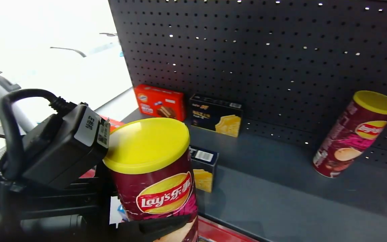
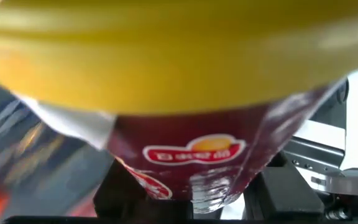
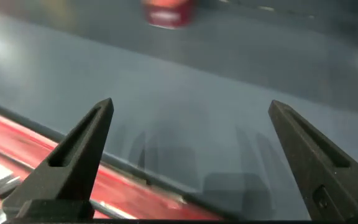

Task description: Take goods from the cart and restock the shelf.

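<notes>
Closest to the camera, the tall maroon cardboard chips can with the yellow plastic lid is sitting upright in the left gripper, whose black fingers are clamping it low on the body, just off the front edge of the dark grey metal shelf. To my eye the placing is the step in hand. The can is needing a level carry and a landing on bare shelf between the near dark blue biscuit box and the matching maroon can by the black pegboard, nudging neither. The left arm is moving at the shelf's left front, and the right gripper is hanging spread wide and empty above the shelf's front lip.
</notes>
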